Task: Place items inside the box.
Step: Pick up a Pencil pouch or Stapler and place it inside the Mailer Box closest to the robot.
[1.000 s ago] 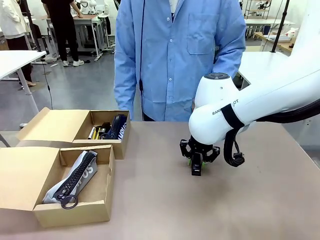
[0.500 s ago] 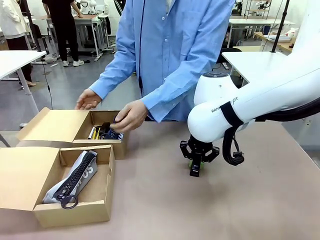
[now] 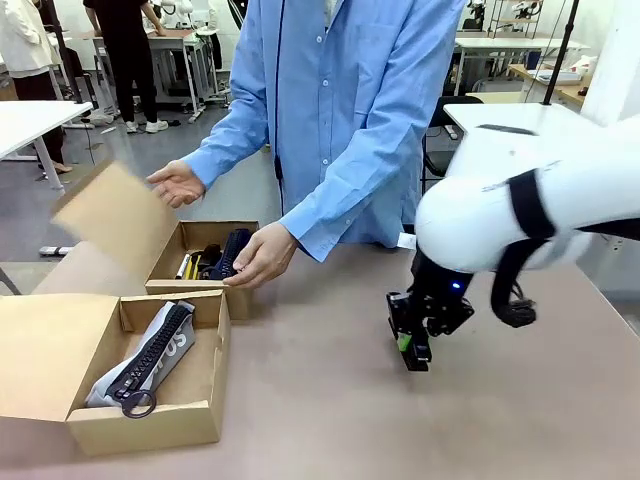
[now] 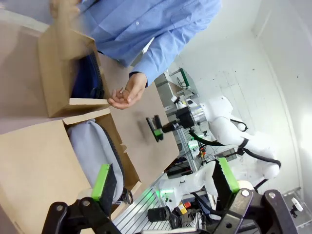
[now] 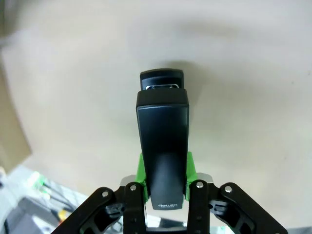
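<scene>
I've got R gripper (image 3: 412, 345) clamped on black stapler (image 5: 163, 141), gripped lengthwise btwn pads so it lies level, close over table (image 3: 300, 400); far box (image 3: 197, 289) at my 10 o'clock, person's hand (image 3: 262, 255) on its rim, prob. steadying it; L gripper (image 4: 165, 183) spread wide, empty, off to the near side of grey pouch (image 4: 90, 146).

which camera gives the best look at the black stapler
The right wrist view: the black stapler is close up, clamped between the right gripper's green pads, with its whole top visible. The front view shows it as a small dark shape under that gripper. In the left wrist view it is far off, small but visible.
</scene>
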You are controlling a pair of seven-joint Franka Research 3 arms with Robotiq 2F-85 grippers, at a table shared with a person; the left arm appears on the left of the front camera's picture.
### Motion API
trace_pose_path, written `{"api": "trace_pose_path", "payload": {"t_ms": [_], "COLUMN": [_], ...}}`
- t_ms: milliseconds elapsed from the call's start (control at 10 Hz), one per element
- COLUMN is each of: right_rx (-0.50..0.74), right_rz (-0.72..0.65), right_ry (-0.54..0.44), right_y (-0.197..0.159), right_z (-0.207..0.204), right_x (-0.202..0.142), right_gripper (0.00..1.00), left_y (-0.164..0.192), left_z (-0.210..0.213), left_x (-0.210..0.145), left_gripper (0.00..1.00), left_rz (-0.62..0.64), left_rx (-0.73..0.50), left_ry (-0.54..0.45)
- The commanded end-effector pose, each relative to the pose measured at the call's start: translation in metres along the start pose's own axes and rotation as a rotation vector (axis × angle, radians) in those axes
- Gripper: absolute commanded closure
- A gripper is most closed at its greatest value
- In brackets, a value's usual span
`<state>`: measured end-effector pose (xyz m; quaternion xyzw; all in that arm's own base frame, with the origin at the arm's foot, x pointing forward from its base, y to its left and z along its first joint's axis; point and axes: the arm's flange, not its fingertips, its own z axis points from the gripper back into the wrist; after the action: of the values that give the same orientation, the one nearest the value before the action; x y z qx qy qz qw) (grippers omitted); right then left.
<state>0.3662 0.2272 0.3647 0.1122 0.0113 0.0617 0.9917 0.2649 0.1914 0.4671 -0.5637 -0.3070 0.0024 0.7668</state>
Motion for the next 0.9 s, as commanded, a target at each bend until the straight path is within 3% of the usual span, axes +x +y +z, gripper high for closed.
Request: {"api": "trace_pose_path", "payload": {"t_ms": [0, 100, 300, 400, 500, 800], "right_rx": [0.151, 0.243, 0.344, 0.358, 0.245, 0.245], "right_rz": [0.224, 0.320, 0.279, 0.264, 0.282, 0.282], "right_ry": [0.012, -0.018, -0.158, -0.138, -0.107, -0.107], "right_y": [-0.011, -0.009, -0.005, -0.006, 0.007, 0.007], "right_z": [0.012, 0.015, 0.026, 0.027, 0.036, 0.036], "right_x": [-0.033, -0.039, -0.042, -0.039, -0.032, -0.032], "right_gripper": [1.00, 1.00, 1.00, 1.00, 1.00, 1.00], "left_y": [-0.001, -0.001, -0.001, -0.001, -0.001, -0.001], "left_z": [-0.001, -0.001, -0.001, -0.001, -0.001, -0.001], "left_x": [0.000, 0.000, 0.000, 0.000, 0.000, 0.000], "left_gripper": [0.00, 0.00, 0.00, 0.00, 0.00, 0.00], "left_rz": [-0.018, -0.018, -0.018, -0.018, -0.018, -0.018], "left_rx": [-0.022, -0.022, -0.022, -0.022, -0.022, -0.022], "left_ry": [-0.018, -0.018, -0.018, -0.018, -0.018, -0.018]}}
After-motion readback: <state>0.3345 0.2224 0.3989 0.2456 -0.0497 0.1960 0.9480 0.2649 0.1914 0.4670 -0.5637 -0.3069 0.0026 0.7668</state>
